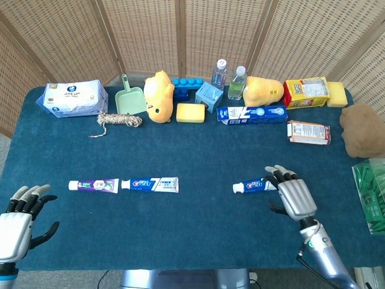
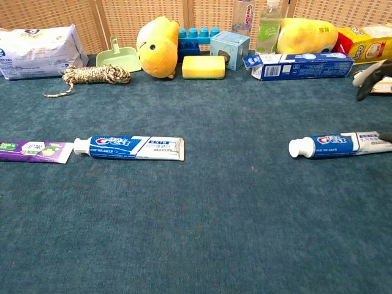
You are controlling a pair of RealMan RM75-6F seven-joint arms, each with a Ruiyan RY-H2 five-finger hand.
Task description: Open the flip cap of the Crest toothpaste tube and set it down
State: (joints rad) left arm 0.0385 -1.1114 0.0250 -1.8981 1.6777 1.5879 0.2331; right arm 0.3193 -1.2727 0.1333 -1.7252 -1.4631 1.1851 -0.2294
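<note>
Two blue-and-white Crest tubes lie flat on the blue table with white caps to the left and closed. One Crest tube lies left of centre, just right of a purple toothpaste tube. The other Crest tube lies to the right. My right hand hovers open over that tube's tail end, which it hides in the head view. Its fingertips show at the right edge of the chest view, above the tube. My left hand is open at the table's near left corner, holding nothing.
Along the back stand a wipes pack, green dustpan, rope coil, yellow plush, yellow sponge, two bottles and a toothpaste box. A snack packet, brown plush and green basket sit at the right.
</note>
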